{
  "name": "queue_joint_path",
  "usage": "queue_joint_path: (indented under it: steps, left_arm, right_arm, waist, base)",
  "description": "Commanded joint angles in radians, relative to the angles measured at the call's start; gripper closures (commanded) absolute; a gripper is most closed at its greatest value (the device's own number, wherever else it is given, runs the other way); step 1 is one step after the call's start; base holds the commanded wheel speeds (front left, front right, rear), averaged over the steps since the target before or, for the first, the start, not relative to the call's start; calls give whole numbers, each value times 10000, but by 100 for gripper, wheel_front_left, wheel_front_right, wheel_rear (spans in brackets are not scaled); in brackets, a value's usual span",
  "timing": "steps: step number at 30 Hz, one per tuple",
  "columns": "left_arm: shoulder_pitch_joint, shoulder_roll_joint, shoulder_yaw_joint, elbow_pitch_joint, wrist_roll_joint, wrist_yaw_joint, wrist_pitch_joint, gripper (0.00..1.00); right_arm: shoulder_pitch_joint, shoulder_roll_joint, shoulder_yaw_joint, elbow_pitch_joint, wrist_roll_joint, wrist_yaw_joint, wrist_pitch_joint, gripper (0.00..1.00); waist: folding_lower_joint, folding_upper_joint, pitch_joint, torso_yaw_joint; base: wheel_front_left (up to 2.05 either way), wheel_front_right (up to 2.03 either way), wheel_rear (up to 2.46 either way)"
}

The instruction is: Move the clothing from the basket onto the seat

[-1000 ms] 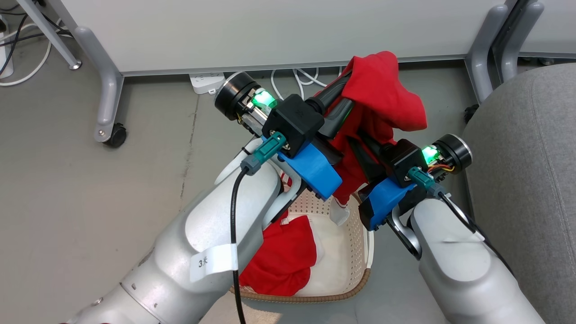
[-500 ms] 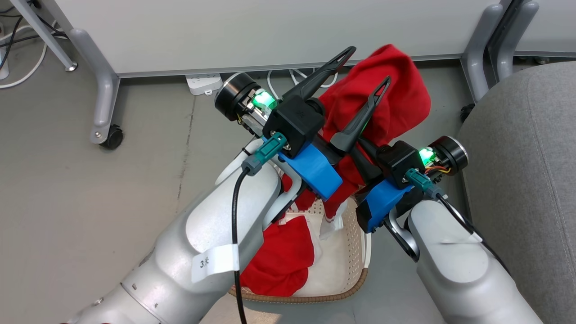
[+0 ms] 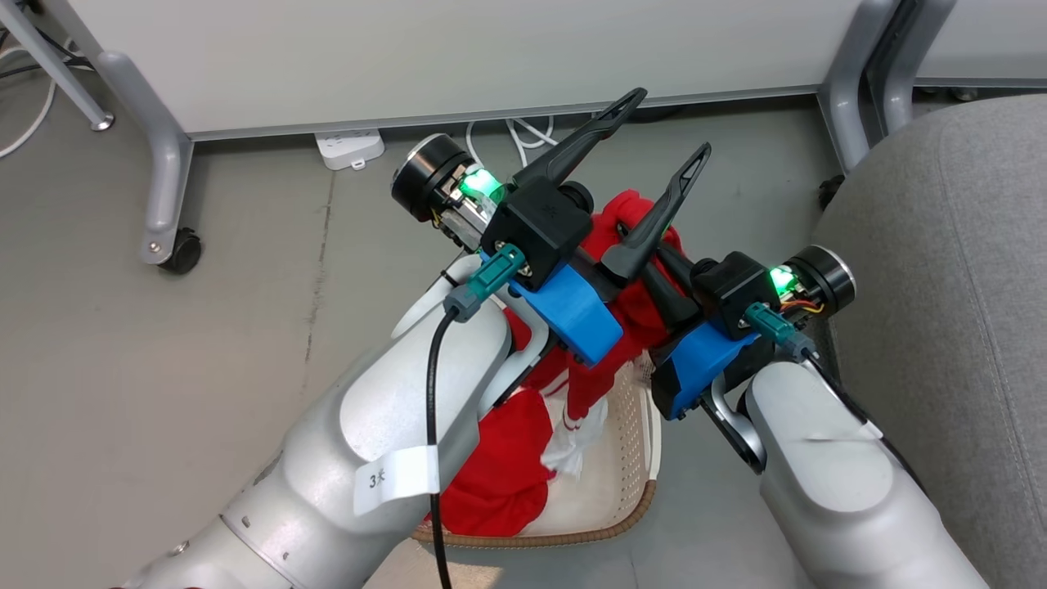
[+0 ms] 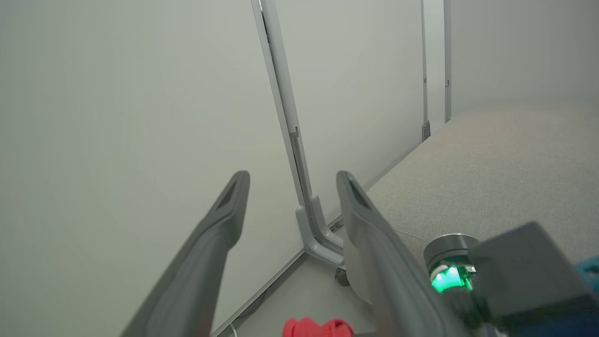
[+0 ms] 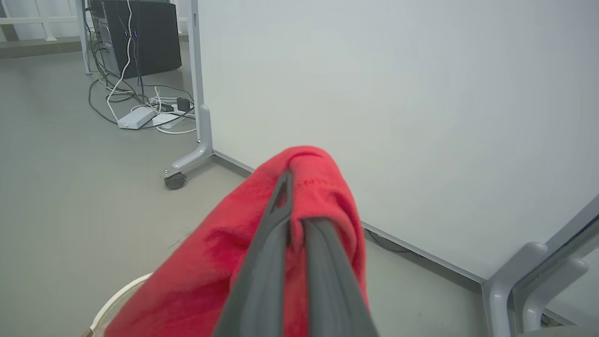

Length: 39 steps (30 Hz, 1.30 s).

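Obs: left pincer [image 3: 667, 124] has let go; its fingers stand apart with nothing between them. The red garment [image 3: 634, 307], bunched high across both arms a second ago, now sags lower and hangs from the right pincer [image 5: 295, 224] alone, which is clamped on a fold. Its white-trimmed tail dangles over the basket [image 3: 649, 499], where more clothing [image 3: 499, 474] lies. The seat [image 3: 941, 286] is to the right, not yet reached. Judgement: a one-arm carry rightward comes next.
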Motion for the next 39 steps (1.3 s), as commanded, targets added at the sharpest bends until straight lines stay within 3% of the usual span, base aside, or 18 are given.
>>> queue_joint_path:
  steps: [1,10,27,39]
  left_arm:
    - [17,-9,-7,40,76,41,-27,0]
    - [-70,23,79,170,208,-2,-27,0]
    - [-58,250,-45,334,438,-120,-27,0]
    - [100,347,-498,429,486,-176,-27,0]
  right_arm:
    - [17,3,-64,-84,54,1,-34,100]
    - [-53,4,-396,-459,141,1,-34,100]
    - [272,4,-1608,-1498,186,1,-34,100]
    - [875,7,-2993,-2634,75,1,-34,100]
  waist:
    - [0,0,37,-75]
    - [0,0,280,-584]
    - [0,0,840,-2147]
    - [0,0,1094,-3343]
  base:
    - [0,0,0]
    - [0,0,0]
    - [0,0,0]
    - [0,0,0]
